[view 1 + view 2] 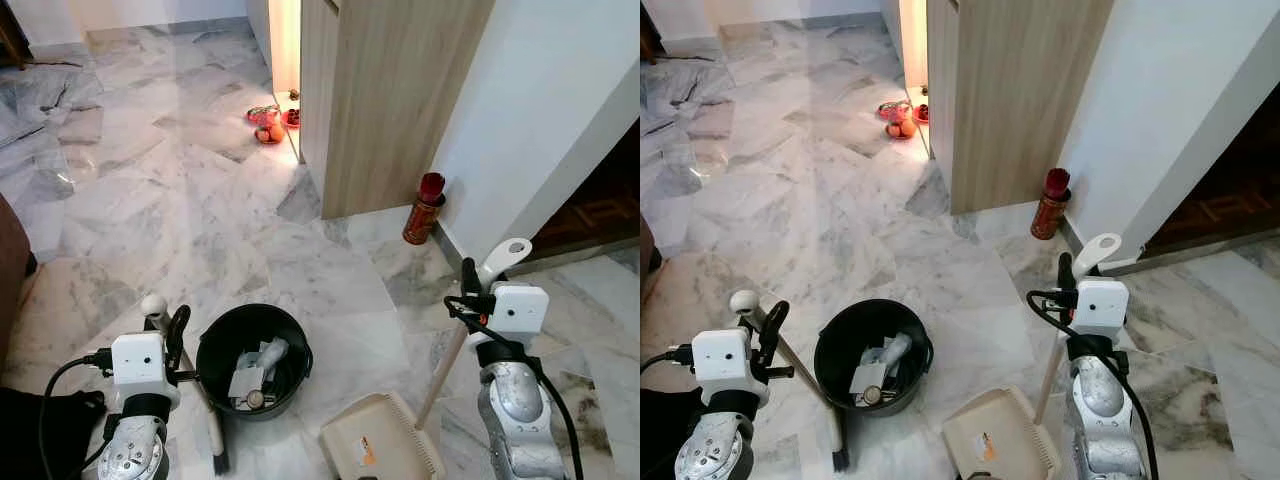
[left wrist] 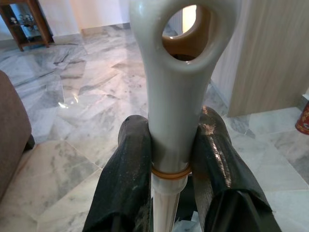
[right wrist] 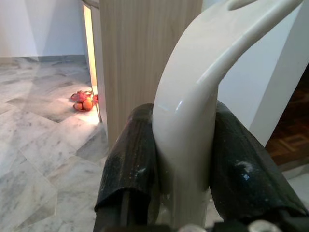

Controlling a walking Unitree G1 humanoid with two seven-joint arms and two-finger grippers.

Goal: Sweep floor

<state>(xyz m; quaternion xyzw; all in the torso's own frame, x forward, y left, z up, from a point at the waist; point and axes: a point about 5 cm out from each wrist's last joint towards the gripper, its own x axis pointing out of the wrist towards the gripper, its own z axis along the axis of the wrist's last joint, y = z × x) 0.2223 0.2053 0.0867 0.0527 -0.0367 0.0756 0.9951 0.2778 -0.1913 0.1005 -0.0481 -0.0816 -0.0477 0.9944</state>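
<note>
While each gripper (image 2: 171, 159) (image 3: 181, 159) clamps a handle — broom (image 1: 190, 385), dustpan (image 1: 385, 440) — a bucket (image 1: 253, 358) sits between.

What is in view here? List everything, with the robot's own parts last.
bucket: one, black, on the floor between the arms, scraps inside
broom: one, pale handle, left of the bucket
dustpan: one, beige, floor right of the bucket
red canister: one, by the white wall
wooden cabinet: one, light brown
fruit plates: red, beside the cabinet
left tool: shut on the broom handle
right tool: shut on the dustpan handle
</note>
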